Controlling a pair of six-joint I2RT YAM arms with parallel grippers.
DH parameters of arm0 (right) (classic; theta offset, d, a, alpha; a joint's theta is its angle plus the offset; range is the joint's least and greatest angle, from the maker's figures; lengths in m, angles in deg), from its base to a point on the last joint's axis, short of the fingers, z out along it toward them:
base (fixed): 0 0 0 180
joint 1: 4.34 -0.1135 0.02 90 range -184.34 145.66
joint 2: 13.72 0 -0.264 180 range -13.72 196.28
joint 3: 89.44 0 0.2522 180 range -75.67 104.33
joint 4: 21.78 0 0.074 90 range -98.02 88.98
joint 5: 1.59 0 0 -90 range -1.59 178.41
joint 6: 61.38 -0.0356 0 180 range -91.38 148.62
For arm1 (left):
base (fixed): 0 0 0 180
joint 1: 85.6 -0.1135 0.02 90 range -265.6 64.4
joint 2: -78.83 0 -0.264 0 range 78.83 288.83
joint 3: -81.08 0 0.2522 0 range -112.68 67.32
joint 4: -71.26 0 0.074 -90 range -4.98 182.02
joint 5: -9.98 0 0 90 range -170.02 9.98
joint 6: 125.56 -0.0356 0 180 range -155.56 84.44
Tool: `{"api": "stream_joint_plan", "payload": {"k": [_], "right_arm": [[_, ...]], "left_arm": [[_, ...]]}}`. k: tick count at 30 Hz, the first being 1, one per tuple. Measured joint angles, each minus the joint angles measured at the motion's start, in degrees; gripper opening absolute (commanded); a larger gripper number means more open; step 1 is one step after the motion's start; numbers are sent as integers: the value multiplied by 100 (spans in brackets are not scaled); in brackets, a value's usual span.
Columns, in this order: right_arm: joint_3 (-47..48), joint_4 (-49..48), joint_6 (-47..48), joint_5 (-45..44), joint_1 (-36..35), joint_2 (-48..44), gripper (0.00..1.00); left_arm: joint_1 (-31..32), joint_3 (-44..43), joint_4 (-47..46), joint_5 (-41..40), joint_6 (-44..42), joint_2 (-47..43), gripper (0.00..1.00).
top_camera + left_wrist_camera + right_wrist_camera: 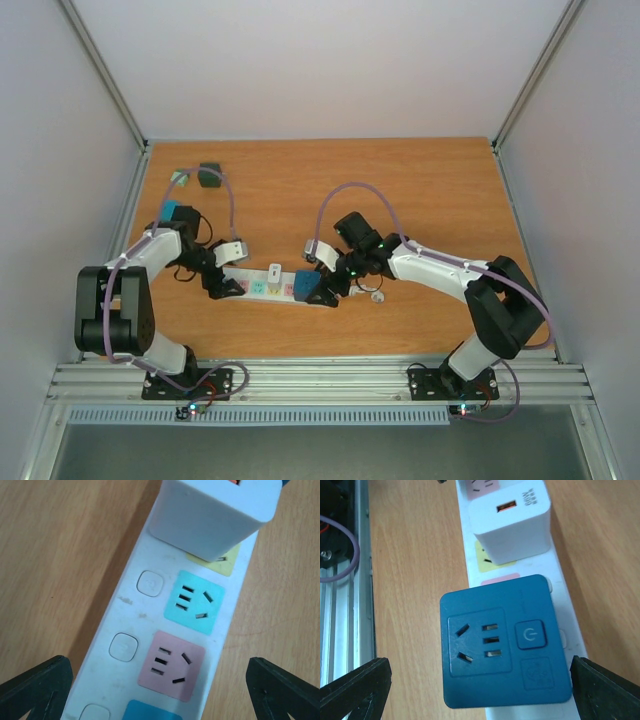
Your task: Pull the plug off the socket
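As seen from above: socket (258, 287) flat on worktop (430, 190), near centre | left claw (160, 685): wide, empty, over left outlets | right claw (481, 687): wide, straddling blue plug (505, 640), untouched | white plug (512, 522): seated between claws

The socket (255, 287) lies across the near middle of the table (420, 180), its length running left to right between the two arms. On its middle stands a charger (274, 271), plugged in upright. To the right of it, with one outlet between them, an adapter cube (306, 287) sits on the socket. A short cord (375, 295) lies just beyond the right end. The left fingers (35, 685) stand on either side of the left part of the socket, apart from it. The right fingers (355, 690) stand on either side of the adapter cube, not touching. Two small blocks (196, 177) lie side by side far behind the left arm.
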Motion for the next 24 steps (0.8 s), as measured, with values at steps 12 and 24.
{"api": "stream_joint_plan", "payload": {"k": [12, 24], "right_arm": [[-24, -273, 85, -785, -455, 321, 98], [-57, -518, 229, -1060, -476, 426, 81]], "left_arm": [[2, 431, -302, 46, -437, -291, 96], [271, 525, -603, 168, -785, -332, 68]]}}
